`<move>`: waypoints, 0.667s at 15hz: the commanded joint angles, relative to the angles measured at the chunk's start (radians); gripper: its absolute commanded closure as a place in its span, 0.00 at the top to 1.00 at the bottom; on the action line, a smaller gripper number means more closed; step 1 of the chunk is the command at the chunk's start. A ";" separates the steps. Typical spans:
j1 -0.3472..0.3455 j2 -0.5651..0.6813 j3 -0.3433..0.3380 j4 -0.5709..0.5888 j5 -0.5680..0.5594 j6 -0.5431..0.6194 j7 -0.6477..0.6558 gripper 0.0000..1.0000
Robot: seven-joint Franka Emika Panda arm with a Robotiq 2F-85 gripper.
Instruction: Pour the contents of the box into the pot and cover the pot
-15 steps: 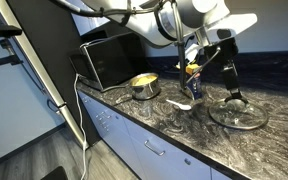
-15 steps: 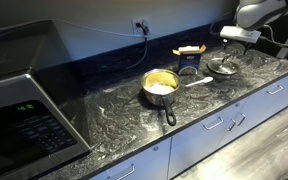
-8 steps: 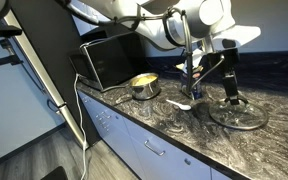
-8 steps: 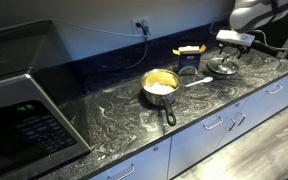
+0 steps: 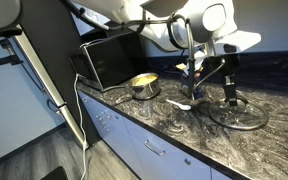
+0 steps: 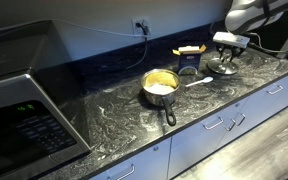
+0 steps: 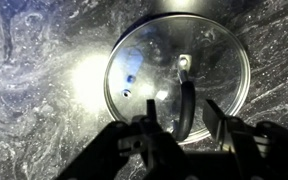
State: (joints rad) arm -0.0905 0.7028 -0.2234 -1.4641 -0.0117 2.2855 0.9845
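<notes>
The glass lid point(image 7: 169, 55) with its metal rim lies flat on the marbled counter, right under my gripper point(image 7: 182, 122). The fingers stand on either side of the lid's dark arched handle point(image 7: 185, 105), partly closed, with a gap still showing on each side. In both exterior views the gripper point(image 5: 230, 97) point(image 6: 225, 58) hangs low over the lid point(image 5: 240, 116) point(image 6: 222, 67). The blue box point(image 5: 193, 74) point(image 6: 190, 60) stands upright between lid and pot. The steel pot point(image 5: 144, 87) point(image 6: 161, 88) holds the yellow contents point(image 6: 161, 80).
A microwave point(image 6: 24, 112) point(image 5: 109, 60) stands at the counter's end. The pot's long dark handle point(image 6: 169, 112) points to the counter's front edge. A small white object point(image 5: 180, 103) lies on the counter near the box. A wall socket with a cable point(image 6: 140, 25) is behind the pot.
The gripper has come down over the lid and its fingers have narrowed around the lid's handle. Pot and box have not moved.
</notes>
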 commanded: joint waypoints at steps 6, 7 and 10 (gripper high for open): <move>0.032 -0.016 -0.039 -0.006 -0.019 -0.014 0.066 0.01; 0.043 -0.051 -0.049 -0.048 -0.027 0.004 0.089 0.04; 0.072 -0.147 -0.074 -0.157 -0.042 0.031 0.158 0.04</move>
State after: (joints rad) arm -0.0570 0.6957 -0.2705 -1.4741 -0.0309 2.2912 1.0746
